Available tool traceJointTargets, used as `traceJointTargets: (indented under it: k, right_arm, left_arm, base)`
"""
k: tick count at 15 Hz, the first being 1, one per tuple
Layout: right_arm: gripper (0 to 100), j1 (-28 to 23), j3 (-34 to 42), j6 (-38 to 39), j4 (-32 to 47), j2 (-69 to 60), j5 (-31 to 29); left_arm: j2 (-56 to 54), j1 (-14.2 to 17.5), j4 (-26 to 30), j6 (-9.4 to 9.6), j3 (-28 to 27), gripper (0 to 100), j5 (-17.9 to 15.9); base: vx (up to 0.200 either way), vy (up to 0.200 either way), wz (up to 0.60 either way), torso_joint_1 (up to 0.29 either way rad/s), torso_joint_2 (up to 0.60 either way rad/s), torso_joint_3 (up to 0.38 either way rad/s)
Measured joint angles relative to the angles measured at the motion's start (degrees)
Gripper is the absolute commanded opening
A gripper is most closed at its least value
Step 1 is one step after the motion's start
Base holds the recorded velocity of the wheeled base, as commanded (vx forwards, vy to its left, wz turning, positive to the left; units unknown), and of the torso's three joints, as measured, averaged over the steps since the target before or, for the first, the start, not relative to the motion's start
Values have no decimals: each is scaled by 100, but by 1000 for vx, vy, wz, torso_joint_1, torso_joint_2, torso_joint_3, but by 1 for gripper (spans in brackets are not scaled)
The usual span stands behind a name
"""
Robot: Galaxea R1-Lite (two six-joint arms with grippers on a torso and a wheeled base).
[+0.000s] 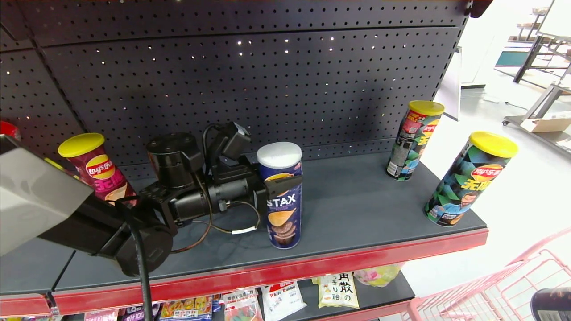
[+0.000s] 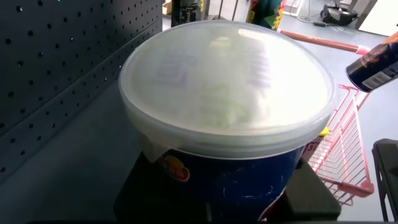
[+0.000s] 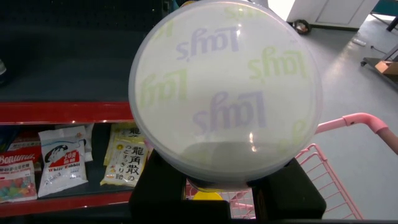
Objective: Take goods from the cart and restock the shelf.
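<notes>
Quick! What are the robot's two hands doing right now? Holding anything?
Left gripper: closed on the blue can standing on the shelf.
Right gripper: closed on a clear-lidded can over the cart.

Retail shop. Pegboard-backed shelf holds chip cans; snack packets below at 6 o'clock; pink cart at 5 o'clock.
</notes>
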Motion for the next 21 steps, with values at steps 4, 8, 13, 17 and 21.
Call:
traceJointTargets:
  k: [4, 8, 13, 17, 21]
  right_arm:
    - [0, -2, 11, 0, 0, 0, 0]
    - [0, -5, 27, 0, 1, 0, 0]
    - [0, -7, 27, 2, 4, 0, 2]
    - [0, -5, 27, 4, 1, -2, 0]
    - [0, -2, 27, 4, 0, -2, 0]
  left_arm:
    - [41, 22, -127, 4, 90, 0, 21]
    - [-38, 26, -169, 9, 311, 0, 55]
    - [-215, 99, -110, 9, 389, 0, 46]
    - [-317, 99, -127, 6, 386, 0, 0]
    - [-369, 113, -138, 72, 521, 0, -11]
  base:
    - [0, 0, 0, 0, 0, 0]
    - [0, 0, 0, 0, 0, 0]
    - [0, 0, 0, 0, 0, 0]
    - [0, 0, 0, 0, 0, 0]
    - [0, 0, 0, 0, 0, 0]
